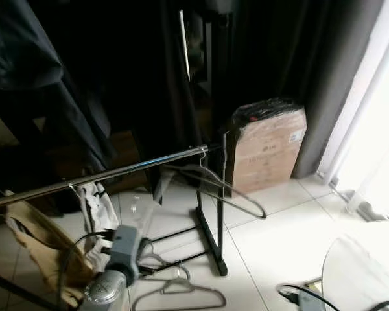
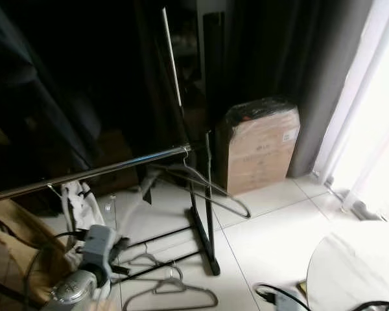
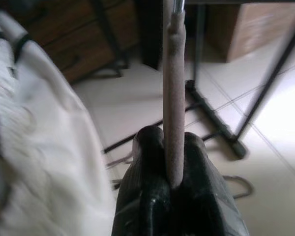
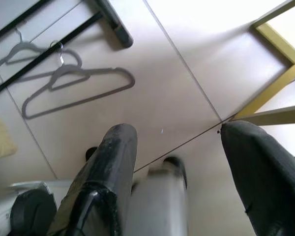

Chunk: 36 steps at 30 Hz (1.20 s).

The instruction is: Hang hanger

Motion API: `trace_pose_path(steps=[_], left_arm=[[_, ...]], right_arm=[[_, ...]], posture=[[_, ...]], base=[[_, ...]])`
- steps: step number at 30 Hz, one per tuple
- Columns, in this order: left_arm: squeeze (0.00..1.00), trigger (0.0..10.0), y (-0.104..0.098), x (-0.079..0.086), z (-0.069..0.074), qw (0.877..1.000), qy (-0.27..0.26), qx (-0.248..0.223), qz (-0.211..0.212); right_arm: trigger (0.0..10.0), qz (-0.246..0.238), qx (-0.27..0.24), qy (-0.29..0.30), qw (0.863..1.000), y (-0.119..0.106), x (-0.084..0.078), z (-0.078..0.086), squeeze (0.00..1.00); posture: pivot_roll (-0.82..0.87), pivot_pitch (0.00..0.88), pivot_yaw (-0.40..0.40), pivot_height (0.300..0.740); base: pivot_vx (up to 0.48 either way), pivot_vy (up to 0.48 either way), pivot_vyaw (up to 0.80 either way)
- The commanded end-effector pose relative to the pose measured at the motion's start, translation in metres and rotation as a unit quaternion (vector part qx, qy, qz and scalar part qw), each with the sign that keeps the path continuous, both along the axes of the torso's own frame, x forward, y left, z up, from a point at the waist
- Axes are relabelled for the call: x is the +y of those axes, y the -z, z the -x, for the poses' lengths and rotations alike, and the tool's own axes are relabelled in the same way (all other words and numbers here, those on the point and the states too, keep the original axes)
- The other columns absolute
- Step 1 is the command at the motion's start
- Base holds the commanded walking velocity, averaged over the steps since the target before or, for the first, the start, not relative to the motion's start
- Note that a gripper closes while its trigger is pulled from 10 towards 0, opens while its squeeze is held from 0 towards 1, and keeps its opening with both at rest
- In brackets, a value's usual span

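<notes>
Our left gripper has its two black fingers pressed against a grey, velvety hanger bar, pinching it between them; the bar runs straight away from the jaws toward a metal end. Just beside it in the left wrist view hangs a white garment. From the head we see the left arm low in front, under the chrome rail of a black-framed clothes rack.

Our right gripper has its fingers spread wide apart with nothing between them, hanging above pale floor tiles.

One grey hanger already hooks over the rail near its right end, tilted. Other grey hangers lie on the floor by the rack's foot. A tan garment hangs toward the rail's left end.

Behind the rack stands a cardboard box with a white label and faint print that we cannot read, next to a grey curtain.
</notes>
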<state>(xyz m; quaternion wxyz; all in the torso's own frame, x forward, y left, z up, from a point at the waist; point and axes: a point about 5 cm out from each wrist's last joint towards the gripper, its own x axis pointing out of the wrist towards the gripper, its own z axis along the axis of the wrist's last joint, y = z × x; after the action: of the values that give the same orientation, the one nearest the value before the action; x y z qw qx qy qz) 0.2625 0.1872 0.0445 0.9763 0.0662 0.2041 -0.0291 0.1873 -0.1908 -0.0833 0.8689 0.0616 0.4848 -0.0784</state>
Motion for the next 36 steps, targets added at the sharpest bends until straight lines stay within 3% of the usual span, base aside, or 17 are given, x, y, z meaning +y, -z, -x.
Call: trace_pose_path(steps=[1,8,16,22,29,36], left_arm=[[0.00,10.0,-0.002,0.001,-0.006,1.000,-0.022,0.000,-0.012],[0.00,10.0,-0.008,-0.002,-0.023,0.999,-0.051,-0.009,-0.016],[0.00,10.0,-0.017,0.009,-0.043,0.990,-0.139,-0.024,-0.011],[0.00,10.0,-0.021,0.005,-0.052,0.990,-0.134,-0.036,0.000],[0.00,10.0,-0.035,-0.003,-0.079,0.991,-0.120,-0.040,0.040],[0.00,10.0,-0.052,-0.012,-0.102,0.995,-0.081,-0.038,0.045]], right_arm=[[10.0,0.006,0.011,0.007,1.000,0.002,-0.008,0.006,0.00],[10.0,0.003,0.013,-0.001,1.000,0.002,-0.007,0.007,0.00],[10.0,0.003,0.016,-0.007,1.000,0.003,-0.006,0.008,0.00],[10.0,0.003,0.017,-0.011,1.000,0.003,-0.007,0.008,0.00],[10.0,0.004,0.019,-0.014,1.000,0.003,-0.007,0.009,0.00],[10.0,0.004,0.022,-0.019,1.000,0.004,-0.007,0.010,0.00]], posture=[[-0.11,0.078,0.061,0.740],[-0.12,0.077,0.059,0.740],[-0.12,0.077,0.055,0.740],[-0.12,0.077,0.051,0.740],[-0.13,0.066,0.048,0.740],[-0.14,0.073,0.047,0.740]], base=[[0.000,0.000,0.00],[0.000,0.000,0.00],[0.000,0.000,0.00],[0.000,0.000,0.00],[0.000,0.000,0.00],[0.000,0.000,0.00]])
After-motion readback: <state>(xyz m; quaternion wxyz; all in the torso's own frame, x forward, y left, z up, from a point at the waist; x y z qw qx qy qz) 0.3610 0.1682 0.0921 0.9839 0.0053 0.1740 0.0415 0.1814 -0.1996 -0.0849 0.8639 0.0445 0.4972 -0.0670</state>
